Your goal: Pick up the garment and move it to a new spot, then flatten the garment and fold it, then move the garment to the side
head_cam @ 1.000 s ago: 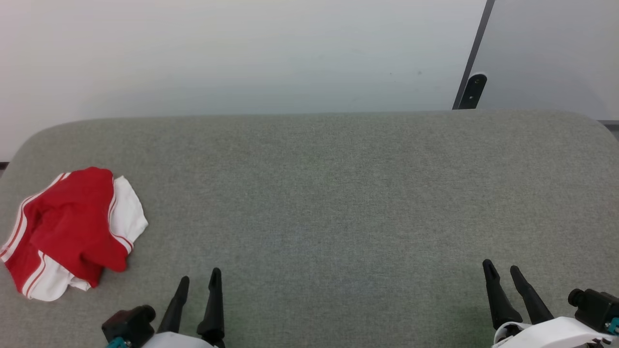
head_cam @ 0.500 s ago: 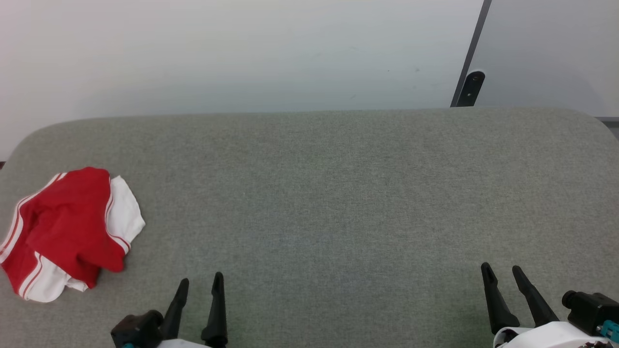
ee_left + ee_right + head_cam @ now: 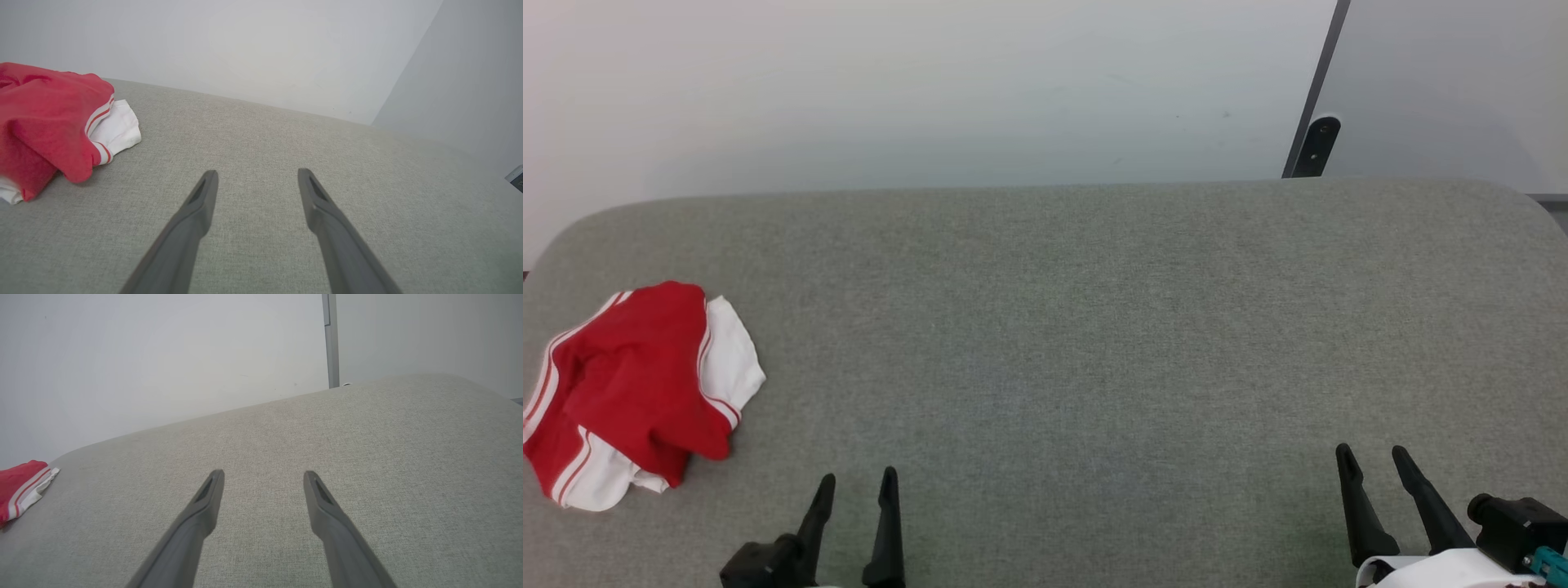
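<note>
The garment point(image 3: 629, 392) lies crumpled in a red and white heap at the left end of the grey fabric surface point(image 3: 1078, 327), showing striped trim; its lettering is hidden. In the left wrist view the garment point(image 3: 49, 122) sits at the far left, apart from the fingers. My left gripper point(image 3: 858, 483) stands open near the front edge, to the right of the heap and touching nothing. My right gripper point(image 3: 1372, 457) is open and empty at the lower right. The right wrist view catches a bit of the garment point(image 3: 20, 490) at its left edge.
A pale wall runs behind the surface. At the back right a dark vertical strip point(image 3: 1319, 90) with a black bracket point(image 3: 1319, 143) divides two wall panels. The surface's far corners are rounded.
My left gripper has barely moved and its fingers stand as wide open as before. The whole view has shifted slightly; the garment lies as before.
</note>
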`<state>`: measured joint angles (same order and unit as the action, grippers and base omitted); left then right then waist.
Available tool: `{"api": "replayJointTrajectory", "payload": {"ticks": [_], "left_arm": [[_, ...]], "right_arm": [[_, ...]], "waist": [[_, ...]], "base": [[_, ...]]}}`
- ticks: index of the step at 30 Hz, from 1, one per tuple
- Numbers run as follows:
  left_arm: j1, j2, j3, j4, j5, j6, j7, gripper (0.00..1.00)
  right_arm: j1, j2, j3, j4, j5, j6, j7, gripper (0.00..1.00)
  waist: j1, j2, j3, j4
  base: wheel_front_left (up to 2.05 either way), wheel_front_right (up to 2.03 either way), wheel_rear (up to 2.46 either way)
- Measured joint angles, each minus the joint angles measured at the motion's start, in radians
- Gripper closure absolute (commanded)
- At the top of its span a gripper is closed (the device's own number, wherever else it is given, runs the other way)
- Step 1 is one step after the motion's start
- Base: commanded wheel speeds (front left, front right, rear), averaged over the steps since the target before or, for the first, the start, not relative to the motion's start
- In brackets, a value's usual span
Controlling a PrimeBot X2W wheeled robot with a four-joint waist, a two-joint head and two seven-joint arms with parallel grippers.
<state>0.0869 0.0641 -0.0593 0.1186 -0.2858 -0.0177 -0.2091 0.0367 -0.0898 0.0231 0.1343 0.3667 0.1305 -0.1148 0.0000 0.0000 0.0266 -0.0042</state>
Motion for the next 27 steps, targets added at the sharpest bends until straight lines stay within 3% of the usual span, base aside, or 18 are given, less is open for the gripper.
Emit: {"api": "replayJointTrajectory", "payload": {"ticks": [27], "left_arm": [[0.028,-0.011,0.015,-0.02,0.195,-0.019,-0.051,0.0]], "right_arm": [[0.023,0.009,-0.013,-0.009,-0.141,0.0,-0.061,0.0]], "waist": [[0.0,0.0,0.014,-0.005]], "base": [[0.0,0.0,0.0]]}}
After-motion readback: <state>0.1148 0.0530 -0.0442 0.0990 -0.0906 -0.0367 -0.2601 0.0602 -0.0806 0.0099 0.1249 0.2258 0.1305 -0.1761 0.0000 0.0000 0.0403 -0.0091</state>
